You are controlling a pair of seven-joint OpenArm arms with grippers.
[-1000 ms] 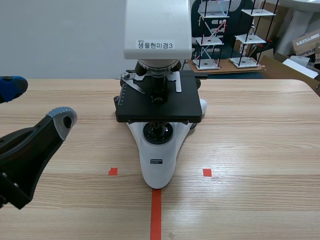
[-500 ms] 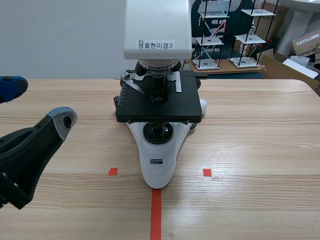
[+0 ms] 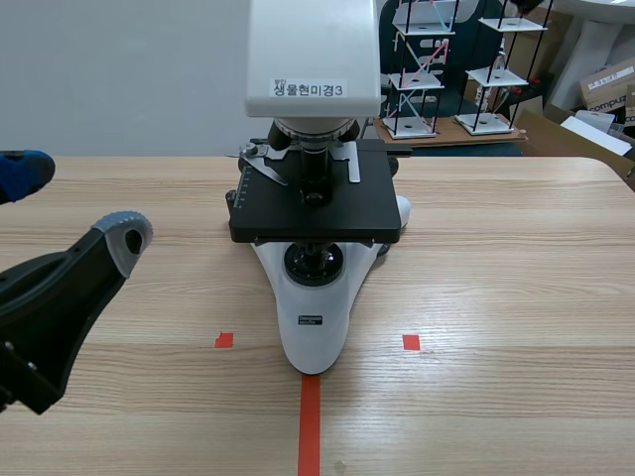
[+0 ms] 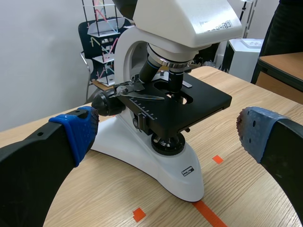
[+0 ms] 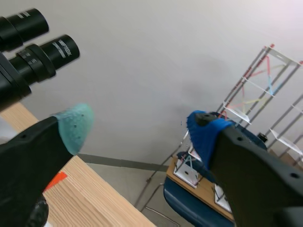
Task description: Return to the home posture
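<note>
A white microscope (image 3: 313, 327) with a black stage (image 3: 316, 206) stands at the table's middle, its base on the end of the red tape line. My left gripper (image 3: 74, 203) hangs open at the table's left side, clear of the microscope and holding nothing. In the left wrist view the left gripper (image 4: 165, 135) frames the microscope (image 4: 175, 23) ahead of it, blue pads (image 4: 78, 132) wide apart. My right gripper (image 5: 139, 127) is open and empty, tilted up toward the wall, with the black eyepieces (image 5: 28, 42) beside it. The right arm's tip just shows at the scene view's top edge.
The wooden table (image 3: 516, 297) carries small red tape squares (image 3: 411, 342) either side of the base. Behind its far edge stand wire shelf models (image 3: 417, 79) and cardboard boxes (image 3: 607, 84). A chair (image 5: 189, 203) and more wire models stand below the right gripper.
</note>
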